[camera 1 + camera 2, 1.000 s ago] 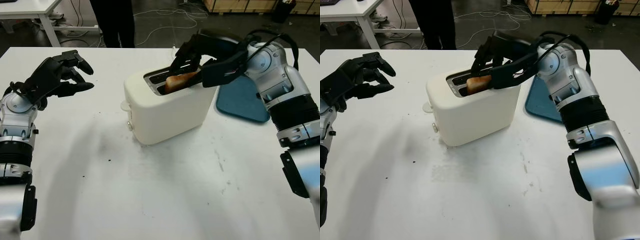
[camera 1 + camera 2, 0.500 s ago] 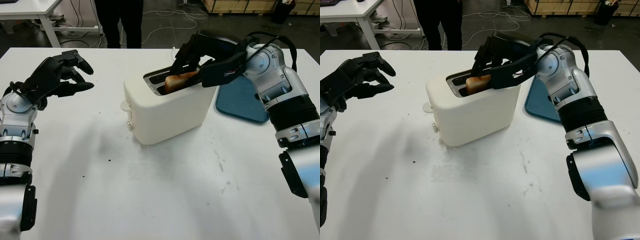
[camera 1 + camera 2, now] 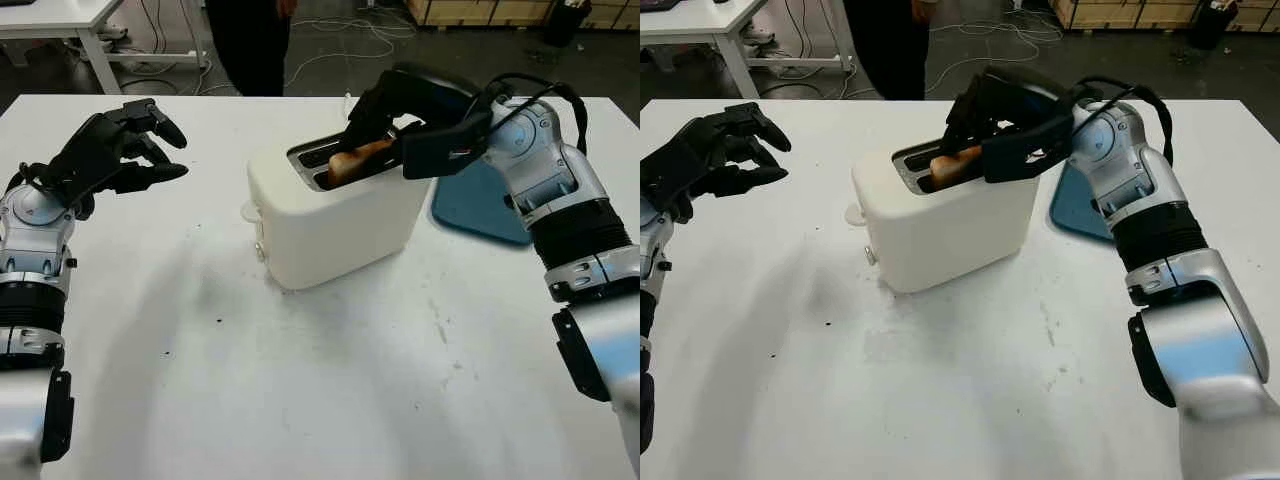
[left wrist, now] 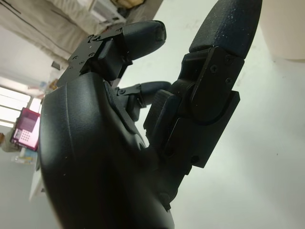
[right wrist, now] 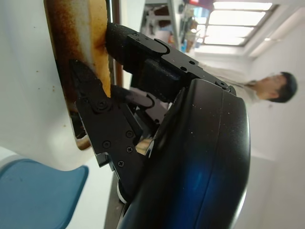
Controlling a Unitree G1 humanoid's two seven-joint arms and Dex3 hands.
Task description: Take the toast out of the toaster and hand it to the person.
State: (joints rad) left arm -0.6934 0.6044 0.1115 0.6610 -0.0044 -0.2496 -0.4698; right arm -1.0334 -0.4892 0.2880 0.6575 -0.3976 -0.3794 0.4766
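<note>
A white toaster (image 3: 335,218) stands mid-table with two slots on top. A browned slice of toast (image 3: 356,160) sticks up out of the nearer slot, tilted. My right hand (image 3: 385,125) is over the toaster top, its black fingers (image 5: 95,102) around the toast (image 5: 78,33), not yet closed on it. My left hand (image 3: 120,150) is held above the table at the far left, open and holding nothing. A person in dark clothes (image 3: 250,40) stands beyond the table's far edge.
A blue mat (image 3: 480,205) lies on the table to the right of the toaster, under my right forearm. The white table (image 3: 330,380) has small dark crumbs in front of the toaster. Cables and another table stand on the floor beyond.
My right hand has barely moved at the toast, which sits about as high in the slot as before. The person behind the table has shifted to the right. My left hand has not moved.
</note>
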